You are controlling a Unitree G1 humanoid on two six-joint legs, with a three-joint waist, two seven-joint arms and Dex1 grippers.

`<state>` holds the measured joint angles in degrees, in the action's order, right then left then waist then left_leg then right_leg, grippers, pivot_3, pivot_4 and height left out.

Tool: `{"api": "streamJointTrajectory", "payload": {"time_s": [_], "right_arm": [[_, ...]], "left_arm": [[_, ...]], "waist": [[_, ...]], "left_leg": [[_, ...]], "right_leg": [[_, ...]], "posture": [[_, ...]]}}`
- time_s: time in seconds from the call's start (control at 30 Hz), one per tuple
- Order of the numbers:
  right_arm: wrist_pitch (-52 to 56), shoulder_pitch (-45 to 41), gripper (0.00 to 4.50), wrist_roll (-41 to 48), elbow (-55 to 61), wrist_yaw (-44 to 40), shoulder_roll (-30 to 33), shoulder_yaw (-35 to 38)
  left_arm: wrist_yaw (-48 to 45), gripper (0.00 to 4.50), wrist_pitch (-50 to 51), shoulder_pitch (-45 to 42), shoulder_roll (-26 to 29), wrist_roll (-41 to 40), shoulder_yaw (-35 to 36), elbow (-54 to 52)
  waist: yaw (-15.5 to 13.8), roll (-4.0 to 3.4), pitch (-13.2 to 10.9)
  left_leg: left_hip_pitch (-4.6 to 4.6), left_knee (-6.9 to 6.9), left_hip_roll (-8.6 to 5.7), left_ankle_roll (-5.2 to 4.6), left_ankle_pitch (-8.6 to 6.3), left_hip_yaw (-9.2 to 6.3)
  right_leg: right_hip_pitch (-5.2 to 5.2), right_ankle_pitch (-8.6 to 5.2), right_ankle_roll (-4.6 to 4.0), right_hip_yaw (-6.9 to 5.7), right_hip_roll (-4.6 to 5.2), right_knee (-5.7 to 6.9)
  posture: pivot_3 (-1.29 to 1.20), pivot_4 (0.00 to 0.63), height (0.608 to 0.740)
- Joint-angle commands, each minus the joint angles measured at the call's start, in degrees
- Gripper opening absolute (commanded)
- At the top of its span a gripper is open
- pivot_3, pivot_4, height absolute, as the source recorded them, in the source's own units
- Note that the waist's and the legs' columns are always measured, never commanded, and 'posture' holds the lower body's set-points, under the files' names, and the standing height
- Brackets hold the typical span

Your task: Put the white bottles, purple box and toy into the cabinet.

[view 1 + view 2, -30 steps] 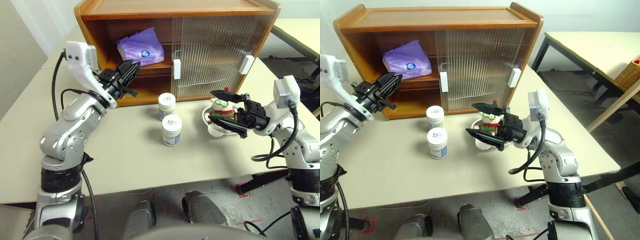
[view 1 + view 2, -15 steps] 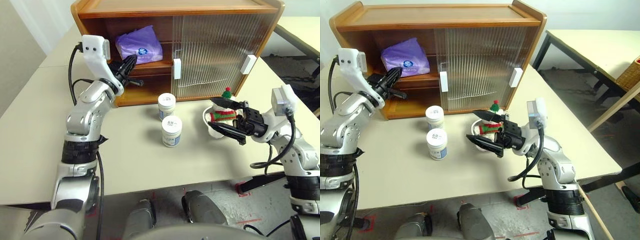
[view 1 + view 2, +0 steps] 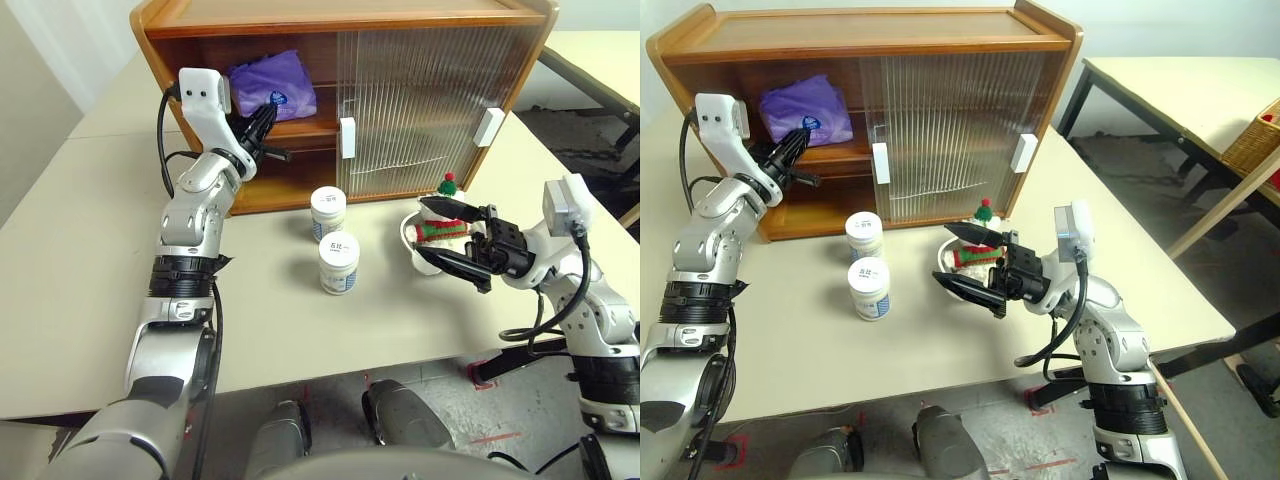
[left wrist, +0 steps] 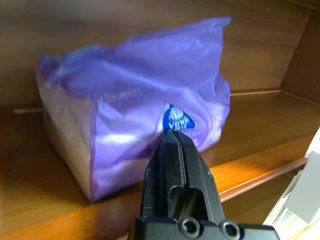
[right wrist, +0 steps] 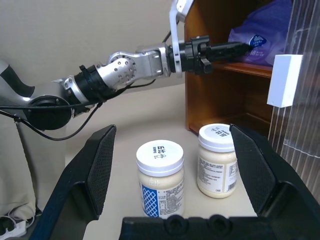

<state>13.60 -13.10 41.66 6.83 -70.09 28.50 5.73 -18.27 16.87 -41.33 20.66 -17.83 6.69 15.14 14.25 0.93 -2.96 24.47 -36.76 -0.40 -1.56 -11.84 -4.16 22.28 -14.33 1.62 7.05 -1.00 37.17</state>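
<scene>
- On the upper shelf of the large orange-brown wooden cabinet (image 3: 330,20), in its open left half, lies the soft lavender-purple squarish pack (image 3: 270,85) with a round blue-and-white logo.
- Left tool (image 3: 268,113): its two black fingers are pressed together, holding nothing, and reach into the open half with their tips right at the front of the pack.
- Left wrist view: the joined fingers (image 4: 176,160) end just under the blue logo on the crinkled purple wrap (image 4: 135,100), a closeness the head views leave less plain; whether the tips touch the wrap I cannot tell.
- Ribbed translucent sliding doors (image 3: 420,100) with white block handles (image 3: 347,138) cover the cabinet's right half.
- Two small squat white plastic jars with white screw caps stand upright on the pale bench (image 3: 80,270) in front of the cabinet, the farther jar (image 3: 327,212) just behind the nearer jar (image 3: 339,263).
- Right tool (image 3: 447,233): its fingers are spread wide and hold nothing, level, pointing toward the jars.
- Right wrist view: both jars (image 5: 160,177) show between the wide fingers, with their blue-printed labels, and the left arm (image 5: 125,70) reaches to the shelf behind.
- Small white plush bear (image 3: 980,240) with a red-green striped scarf and a green hat with red pompom sits in a white dish (image 3: 412,240) on the bench, right by the right tool's fingers and partly hidden by them.
</scene>
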Motion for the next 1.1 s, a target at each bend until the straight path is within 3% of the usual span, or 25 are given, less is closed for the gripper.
{"api": "streamJointTrajectory", "payload": {"time_s": [0.03,0.17,0.27,0.47,0.63,0.8,1.1], "right_arm": [[-0.19,-0.24,4.50,-0.31,0.73,-0.19,0.63,0.33],[0.10,-0.25,4.50,-0.16,0.92,-0.18,0.99,0.42],[0.48,-0.90,4.50,0.06,0.55,-0.50,1.44,0.42],[0.31,-3.71,4.50,-0.32,-1.74,-1.29,1.69,0.13],[0.25,-3.47,4.50,-0.48,-1.57,-1.04,1.39,0.02],[0.72,-3.17,4.50,-0.12,-0.52,-0.14,0.84,-0.11],[2.00,-3.35,4.50,0.02,1.22,2.08,0.48,-0.21]], "left_arm": [[-2.11,0.03,-1.64,0.21,0.35,-0.06,0.90,-1.04],[-8.78,0.03,-0.26,6.35,1.53,-5.44,1.95,-10.38],[-13.10,0.60,1.09,12.78,3.42,-8.49,2.61,-17.35],[-20.10,2.74,4.20,25.68,9.53,-10.75,2.50,-24.52],[-20.92,4.46,3.66,30.42,10.55,-10.11,2.58,-25.11],[-23.07,4.46,6.61,32.43,11.86,-9.43,0.89,-21.49],[-28.22,4.46,-4.93,28.07,7.94,-2.02,-5.08,-5.52]], "waist": [[0.14,0.00,0.00],[0.57,-0.01,0.00],[0.70,-0.01,0.01],[0.61,-0.02,0.01],[-0.02,-0.03,0.01],[0.08,-0.09,0.05],[0.15,-0.15,0.07]], "left_leg": [[0.00,-0.01,-0.01,0.00,0.00,0.00],[0.00,-0.04,-0.05,-0.06,-0.01,0.03],[-0.02,-0.06,-0.09,-0.08,-0.03,0.03],[-0.06,-0.06,-0.02,-0.01,0.00,-0.04],[-0.04,-0.04,0.04,0.22,-0.07,-0.21],[0.07,0.01,0.12,0.57,-0.27,-0.19],[0.22,0.06,0.47,0.39,-0.20,-0.17]], "right_leg": [[0.00,-0.04,0.10,0.00,-0.01,0.00],[-0.03,-0.23,0.45,0.04,-0.03,0.00],[-0.07,-0.23,0.41,0.02,-0.07,0.01],[-0.06,-0.10,0.13,0.01,-0.08,0.02],[0.14,0.06,-0.34,-0.05,0.18,0.02],[0.18,0.11,-0.44,-0.05,0.20,0.02],[0.37,0.06,-0.53,-0.06,0.15,0.02]], "posture": [[-0.34,0.062,0.740],[-0.33,0.066,0.740],[-0.31,0.068,0.740],[-0.30,0.071,0.740],[-0.30,0.072,0.740],[-0.31,0.074,0.740],[-0.33,0.076,0.740]]}}
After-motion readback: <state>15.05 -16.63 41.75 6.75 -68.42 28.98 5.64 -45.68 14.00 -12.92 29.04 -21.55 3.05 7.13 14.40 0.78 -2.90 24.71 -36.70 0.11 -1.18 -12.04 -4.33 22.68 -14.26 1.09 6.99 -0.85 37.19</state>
